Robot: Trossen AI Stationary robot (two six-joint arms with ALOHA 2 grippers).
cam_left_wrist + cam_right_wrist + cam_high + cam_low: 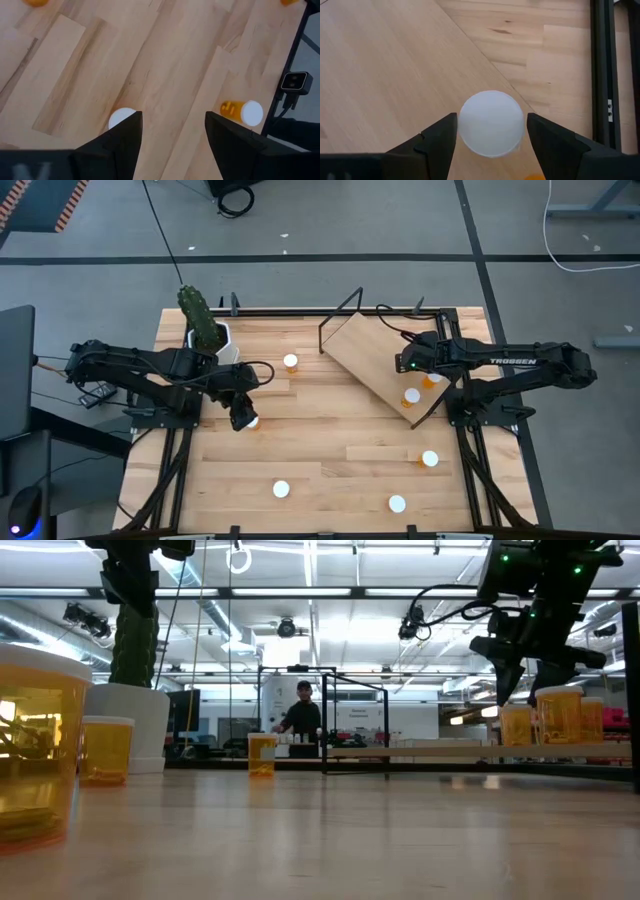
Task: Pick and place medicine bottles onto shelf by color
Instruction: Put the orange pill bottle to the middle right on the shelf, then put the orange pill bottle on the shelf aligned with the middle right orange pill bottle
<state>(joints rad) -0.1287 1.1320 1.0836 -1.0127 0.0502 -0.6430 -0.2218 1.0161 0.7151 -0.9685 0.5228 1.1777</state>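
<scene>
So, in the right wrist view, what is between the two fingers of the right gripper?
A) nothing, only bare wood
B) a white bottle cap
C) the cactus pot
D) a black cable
B: the right gripper has its two dark fingers on either side of the round white cap of a medicine bottle, above the shelf board.

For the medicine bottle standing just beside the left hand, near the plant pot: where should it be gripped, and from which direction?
Probably from straight above, fingers closing on opposite sides of the round white cap or the amber wall just under it. The medicine bottle stands upright, cap up, with bare tabletop around it. The left hand hangs over it, open, but the cap sits at one finger, so centre first.
</scene>
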